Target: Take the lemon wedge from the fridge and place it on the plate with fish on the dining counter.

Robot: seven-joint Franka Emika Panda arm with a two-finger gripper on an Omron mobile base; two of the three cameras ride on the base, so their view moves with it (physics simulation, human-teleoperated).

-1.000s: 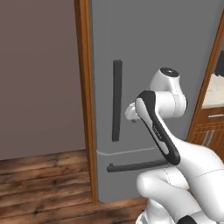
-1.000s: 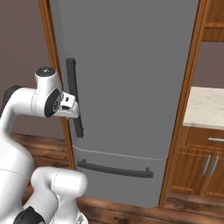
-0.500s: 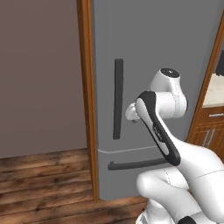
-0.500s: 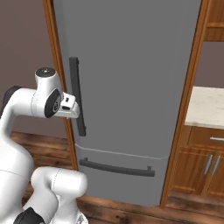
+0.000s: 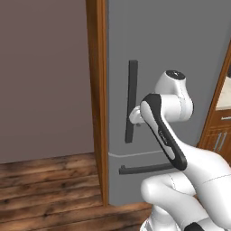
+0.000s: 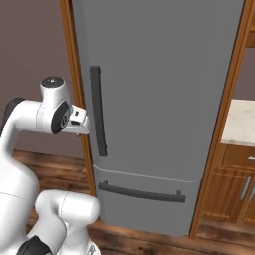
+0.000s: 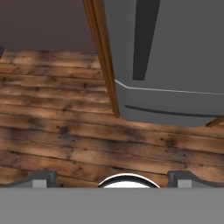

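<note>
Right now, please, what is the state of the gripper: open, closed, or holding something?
Gripper: open, jaws wide apart, holding nothing; it points down at the wooden floor before the closed fridge.

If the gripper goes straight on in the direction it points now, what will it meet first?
Probably the wooden floor. In the hand view the open gripper looks down at bare floorboards in front of the fridge, whose door is shut. Depth is unclear.

Rolled closer to the fridge [image 5: 171, 54], so it looks bigger now. Dark door handle [image 6: 97, 111] slid right, nearer the arm's wrist.
</note>
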